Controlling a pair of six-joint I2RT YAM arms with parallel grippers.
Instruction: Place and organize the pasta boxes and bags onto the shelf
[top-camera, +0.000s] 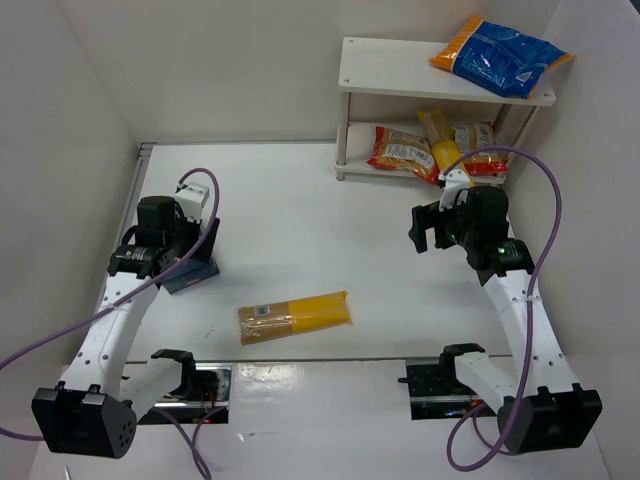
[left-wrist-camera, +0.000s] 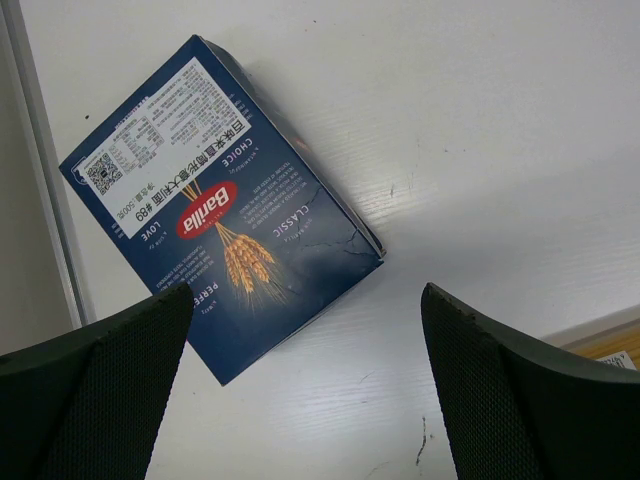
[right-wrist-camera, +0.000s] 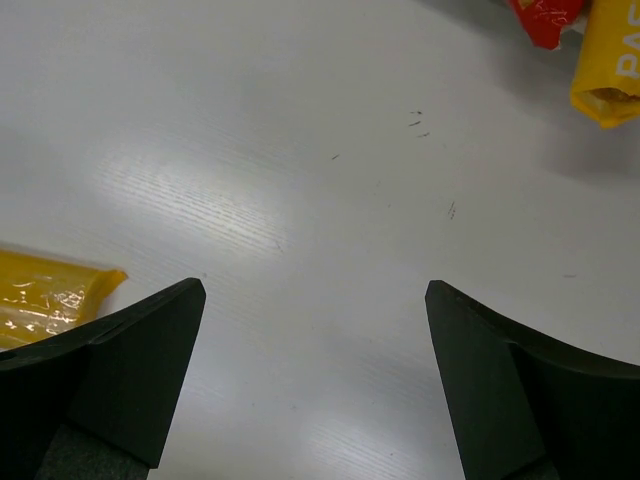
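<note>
A dark-blue pasta box (left-wrist-camera: 220, 210) lies flat on the table at the left (top-camera: 196, 272). My left gripper (left-wrist-camera: 305, 300) hovers over its near corner (top-camera: 188, 252), open and empty. A long yellow packet (top-camera: 295, 316) lies on the table's middle front; its end shows in the right wrist view (right-wrist-camera: 50, 297). My right gripper (right-wrist-camera: 315, 290) is open and empty above bare table (top-camera: 428, 228), in front of the white shelf (top-camera: 400, 75). A blue-and-orange bag (top-camera: 505, 48) lies on the top board. Red-orange pouches (top-camera: 402, 150) and a yellow packet (top-camera: 440, 140) sit on the lower board.
White walls close in the table on the left, back and right. The shelf's slim legs (top-camera: 342, 150) stand at the back right. A red pouch corner (right-wrist-camera: 545, 15) and a yellow packet end (right-wrist-camera: 610, 75) show at the far edge of the right wrist view.
</note>
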